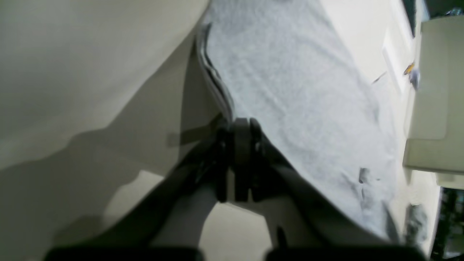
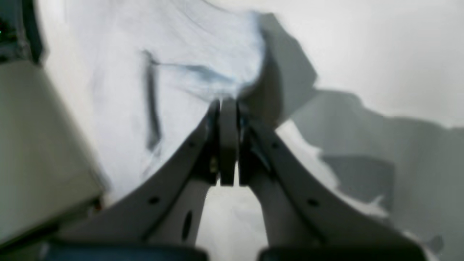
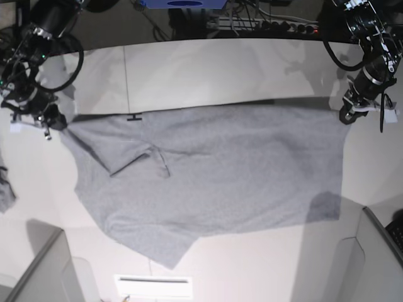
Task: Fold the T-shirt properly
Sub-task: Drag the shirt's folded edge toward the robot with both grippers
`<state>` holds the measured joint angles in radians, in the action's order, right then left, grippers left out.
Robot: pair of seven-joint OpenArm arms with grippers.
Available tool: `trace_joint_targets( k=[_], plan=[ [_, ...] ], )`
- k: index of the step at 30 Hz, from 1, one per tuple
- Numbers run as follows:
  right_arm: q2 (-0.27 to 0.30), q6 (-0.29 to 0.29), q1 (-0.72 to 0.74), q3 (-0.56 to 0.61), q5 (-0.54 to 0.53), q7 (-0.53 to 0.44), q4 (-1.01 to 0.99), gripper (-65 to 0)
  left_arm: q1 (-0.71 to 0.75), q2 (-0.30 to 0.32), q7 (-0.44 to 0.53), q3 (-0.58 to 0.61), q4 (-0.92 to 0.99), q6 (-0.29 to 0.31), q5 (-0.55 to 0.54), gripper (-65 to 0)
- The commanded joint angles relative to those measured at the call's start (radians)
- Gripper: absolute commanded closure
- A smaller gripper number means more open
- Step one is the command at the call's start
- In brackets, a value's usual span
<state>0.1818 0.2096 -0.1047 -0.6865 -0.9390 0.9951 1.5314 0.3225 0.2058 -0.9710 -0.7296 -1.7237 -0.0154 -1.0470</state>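
Soft cloth on a smooth, matt bench

The T-shirt (image 3: 220,170) is heather-grey knit cloth, matt and faintly fuzzy, with soft creases near the right gripper (image 3: 53,121). The bench (image 3: 208,69) beyond both grippers looks smooth, pale and matt. The left gripper (image 1: 241,125) has dark, matt plastic-looking fingers; the right's look lighter grey.

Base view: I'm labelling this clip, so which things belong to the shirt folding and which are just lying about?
Part of the job:
- T-shirt, spread flat on the table
- left tool, shut on the T-shirt's corner
- right tool, shut on the opposite corner

Just lying about:
- small grey cloth at the table's edge
- white label at the near edge
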Motion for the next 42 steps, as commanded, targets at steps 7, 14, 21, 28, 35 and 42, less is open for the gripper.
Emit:
trace_joint_targets(
  k=[7, 14, 21, 28, 35, 42],
  plan=[
    [0.002, -0.035, -0.117, -0.006, -0.016, -0.074, 0.024, 0.0, 0.071, 0.021, 0.007, -0.009, -0.011, 0.009, -0.013, 0.0],
    [0.000, -0.049, -0.192, -0.006, -0.016, -0.072, 0.053, 0.0, 0.117, 0.027, 0.007, -0.003, 0.029, 0.010, 0.044, 0.0],
    [-0.001, -0.049, -0.272, -0.008, -0.016, -0.077, 0.154, 0.0, 0.166, 0.024, 0.008, -0.002, 0.009, 0.015, 0.115, 0.0],
    [-0.001, -0.049, -0.323, -0.008, -0.016, -0.077, 0.160, 0.0, 0.194, 0.024, 0.008, -0.009, 0.012, 0.099, 0.116, 0.0],
    [-0.003, -0.049, -0.389, -0.008, -0.016, -0.077, 0.160, 0.0, 0.195, 0.025, 0.007, -0.011, 0.017, 0.099, 0.116, 0.0],
    [-0.017, -0.049, -0.438, -0.008, -0.016, -0.077, 0.229, 0.0, 0.195, 0.040, 0.007, -0.009, 0.018, 0.099, 0.118, 0.0]
  ],
)
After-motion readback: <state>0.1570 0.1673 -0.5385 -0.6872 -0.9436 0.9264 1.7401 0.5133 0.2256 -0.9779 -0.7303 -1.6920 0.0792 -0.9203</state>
